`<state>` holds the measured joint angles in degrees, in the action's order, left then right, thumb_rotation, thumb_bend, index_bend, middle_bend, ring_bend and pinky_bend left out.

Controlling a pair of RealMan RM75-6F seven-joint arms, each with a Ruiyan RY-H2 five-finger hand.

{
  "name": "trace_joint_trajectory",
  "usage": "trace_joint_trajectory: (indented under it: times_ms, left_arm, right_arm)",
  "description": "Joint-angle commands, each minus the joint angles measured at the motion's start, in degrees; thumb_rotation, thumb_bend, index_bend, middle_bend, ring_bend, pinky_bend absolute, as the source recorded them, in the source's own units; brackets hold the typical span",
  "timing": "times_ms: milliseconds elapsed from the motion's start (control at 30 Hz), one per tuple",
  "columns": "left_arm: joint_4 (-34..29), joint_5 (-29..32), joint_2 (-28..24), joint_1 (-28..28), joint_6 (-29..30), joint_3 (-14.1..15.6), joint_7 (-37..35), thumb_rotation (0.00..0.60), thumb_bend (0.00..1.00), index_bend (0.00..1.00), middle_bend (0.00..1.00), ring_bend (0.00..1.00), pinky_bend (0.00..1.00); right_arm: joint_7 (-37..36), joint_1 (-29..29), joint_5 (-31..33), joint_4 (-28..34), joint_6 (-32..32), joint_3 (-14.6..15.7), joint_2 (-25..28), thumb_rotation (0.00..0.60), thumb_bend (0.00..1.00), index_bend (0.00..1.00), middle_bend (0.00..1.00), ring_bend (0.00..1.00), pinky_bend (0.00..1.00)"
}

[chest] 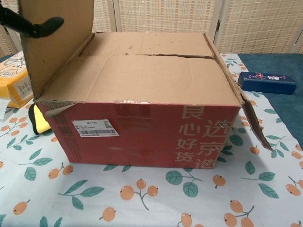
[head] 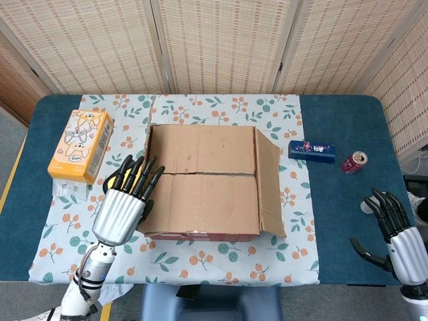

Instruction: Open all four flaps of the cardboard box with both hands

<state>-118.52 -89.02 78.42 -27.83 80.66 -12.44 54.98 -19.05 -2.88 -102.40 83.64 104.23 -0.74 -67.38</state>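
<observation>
The cardboard box (head: 204, 180) sits in the middle of the surface (head: 348, 200), on a floral cloth (head: 221, 261). Its left flap (chest: 57, 38) stands upright along the left edge, and the left hand (head: 124, 204) is beside it with the fingers (head: 137, 175) spread against its outer face; in the chest view one dark fingertip hooks over the flap's inner side. Whether that amounts to a firm hold cannot be told. The right flap (head: 269, 184) already hangs outward and down on the right side. The two inner flaps (head: 204, 170) lie flat and closed, meeting along a seam that runs left to right across the top.

The right hand (head: 394, 231) hovers at the near right corner, fingers apart and holding nothing, well apart from the box. The seam lies to the right of the left hand and to the left of the right hand; the left hand is far nearer, so it looks better placed to lift the near inner flap next
</observation>
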Motion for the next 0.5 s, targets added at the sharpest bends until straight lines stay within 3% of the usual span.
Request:
trace_joint_trajectory:
  times_ms: [33,300,500]
  left_arm:
    - [-1.02,-0.61,-1.43,1.09,1.44,-0.12,0.4,0.6,0.45,0.0,0.0,0.0,0.0]
    - [-1.84,0.82,-6.2,5.58,5.39,1.06,-3.21,0.6,0.45,0.0,0.0,0.0,0.0]
    - [4.76,4.85,-10.41,8.93,6.49,1.65,-13.84,0.6,0.45,0.0,0.0,0.0,0.0]
  right_arm:
    - [0.17,0.09,-0.03,0.07,0.08,-0.05,-0.05,0.6,0.35,0.0,0.0,0.0,0.0]
    - [1.04,0.34,-0.51,0.25,0.04,0.24,-0.22,0.6,0.35,0.0,0.0,0.0,0.0]
    - [2.69,0.3,-2.54,0.37,0.03,1.04,-0.64,0.6,0.35,0.0,0.0,0.0,0.0]
